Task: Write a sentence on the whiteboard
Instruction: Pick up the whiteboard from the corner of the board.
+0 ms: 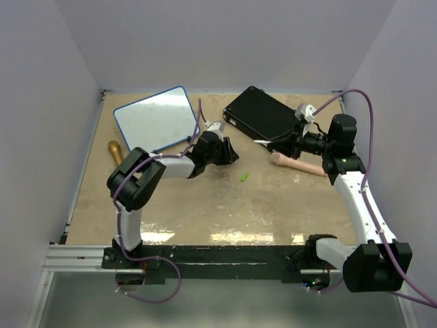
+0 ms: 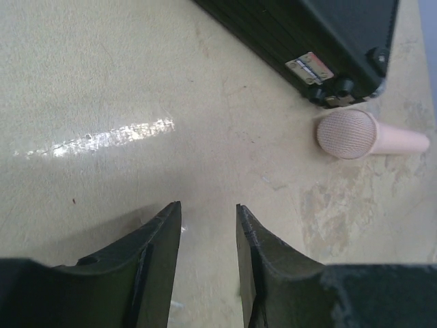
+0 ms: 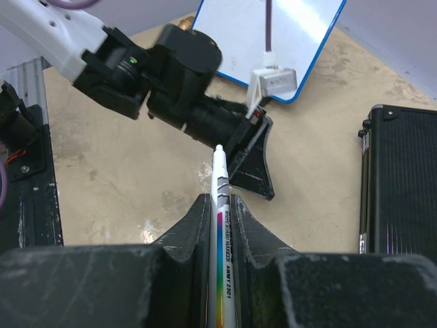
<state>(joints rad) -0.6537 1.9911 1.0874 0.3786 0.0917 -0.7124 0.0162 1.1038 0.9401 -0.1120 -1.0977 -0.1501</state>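
**A:** Any containers on the table?

**B:** One. The black case point(image 1: 263, 113) lies at upper centre-right of the top view with its lid down. The left wrist view shows a metal latch point(image 2: 311, 68) on its ribbed side. Whatever it holds is hidden.

**A:** And the whiteboard?

**B:** The whiteboard point(image 1: 153, 117) lies flat at upper left of the top view, well apart from the case. Its face looks plain white there. In the right wrist view the top edge of the frame cuts it off.

**A:** What are the tools doing?

**B:** The right gripper point(image 3: 220, 201) is clamped on a marker point(image 3: 220, 178). The white tip points up the frame, and the barrel runs off the bottom edge. The left gripper point(image 2: 208, 215) has its jaws parted, with only bare table between them. In the top view it sits at centre, just right of the whiteboard's lower corner.

**A:** Anything hard to make out?

**B:** A pink microphone point(image 2: 348, 134) lies near the case's corner, and its handle ends just inside the right edge of the left wrist view. A gold microphone point(image 1: 115, 152) at the left of the top view disappears behind the left arm. A small green piece point(image 1: 244, 177) lies below centre, too small to identify. I can only partly read the print on the marker.
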